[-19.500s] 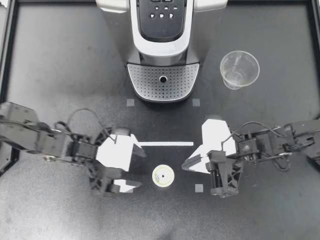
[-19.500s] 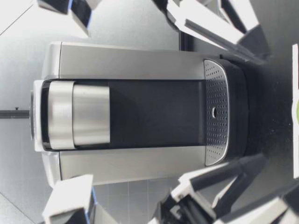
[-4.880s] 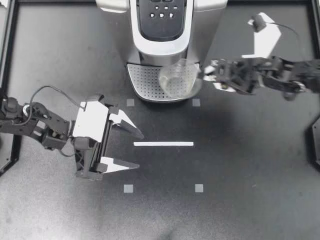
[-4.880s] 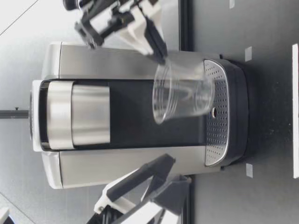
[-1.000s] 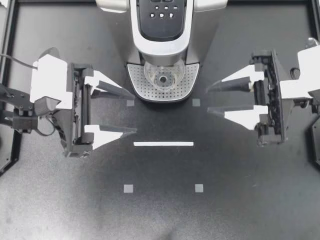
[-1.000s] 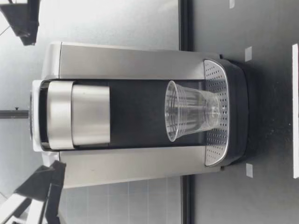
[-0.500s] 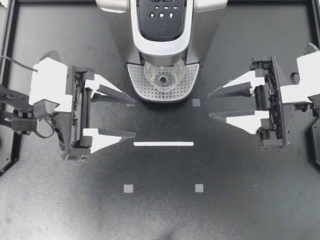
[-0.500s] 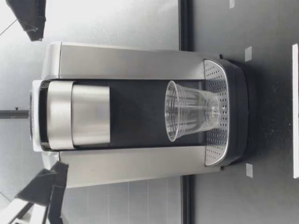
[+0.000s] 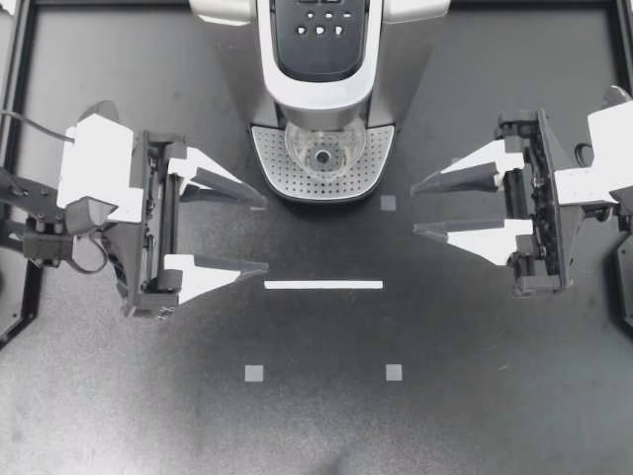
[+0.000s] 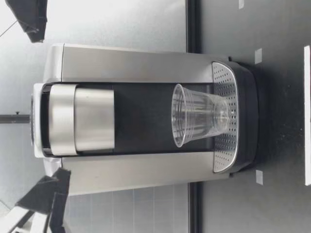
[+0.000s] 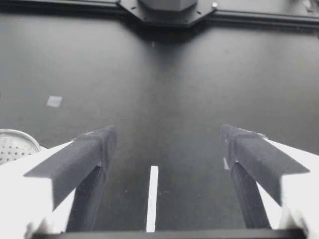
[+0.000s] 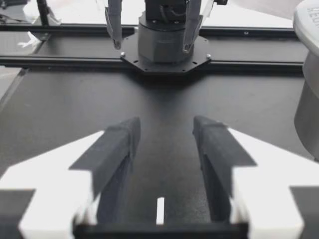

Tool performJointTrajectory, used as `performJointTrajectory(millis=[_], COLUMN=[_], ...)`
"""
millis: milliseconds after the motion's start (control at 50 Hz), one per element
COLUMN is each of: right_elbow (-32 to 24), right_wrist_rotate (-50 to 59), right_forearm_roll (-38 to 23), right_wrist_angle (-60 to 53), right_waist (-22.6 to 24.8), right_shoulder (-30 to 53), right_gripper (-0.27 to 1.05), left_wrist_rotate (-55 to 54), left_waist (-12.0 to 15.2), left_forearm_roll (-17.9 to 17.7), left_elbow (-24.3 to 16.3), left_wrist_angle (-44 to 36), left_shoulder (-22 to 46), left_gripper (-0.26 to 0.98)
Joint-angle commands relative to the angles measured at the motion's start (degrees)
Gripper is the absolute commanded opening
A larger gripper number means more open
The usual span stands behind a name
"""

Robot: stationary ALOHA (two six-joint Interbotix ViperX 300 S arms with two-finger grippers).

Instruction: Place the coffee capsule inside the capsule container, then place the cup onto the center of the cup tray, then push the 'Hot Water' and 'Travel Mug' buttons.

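The clear plastic cup (image 9: pixel 322 148) stands upright on the perforated cup tray (image 9: pixel 277 163) of the coffee machine (image 9: pixel 321 79), under the spout; the low view shows the cup (image 10: pixel 199 115) on the tray (image 10: pixel 226 145). The dark button panel (image 9: pixel 321 40) is on top of the machine. No capsule is in view. My left gripper (image 9: pixel 263 236) hovers open and empty left of the tray. My right gripper (image 9: pixel 415 210) hovers open and empty to the tray's right. Both wrist views show empty open fingers (image 11: pixel 94 149) (image 12: pixel 119 139) above bare table.
A white tape strip (image 9: pixel 323 285) lies in front of the machine, with small grey square markers (image 9: pixel 254 373) (image 9: pixel 394 372) around it. A black frame (image 9: pixel 20 99) borders the table. The machine's side (image 12: pixel 306 74) stands beside my right gripper.
Since the oldest frames the capsule has left the table and the cup has gone from the right onto the tray. In the last second both grippers held still, staying open.
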Motion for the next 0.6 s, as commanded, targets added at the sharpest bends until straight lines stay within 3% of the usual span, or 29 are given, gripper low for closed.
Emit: performJointTrajectory(millis=[0,580], right_elbow=[-0.6,0.1], right_wrist_rotate=[-0.2,-0.3], right_forearm_roll=[0.1,0.1], right_wrist_angle=[-0.5,-3.3], right_waist=[0.4,0.4], right_shoulder=[-0.6,-0.6], right_gripper=[0.53,0.53], left_wrist_rotate=[0.1,0.1], left_waist=[0.2,0.2], left_forearm_roll=[0.1,0.1], left_elbow=[-0.9,-0.6], left_wrist_angle=[-0.3,-1.8], left_shoulder=[-0.9,-0.7], left_gripper=[0.76,0.76])
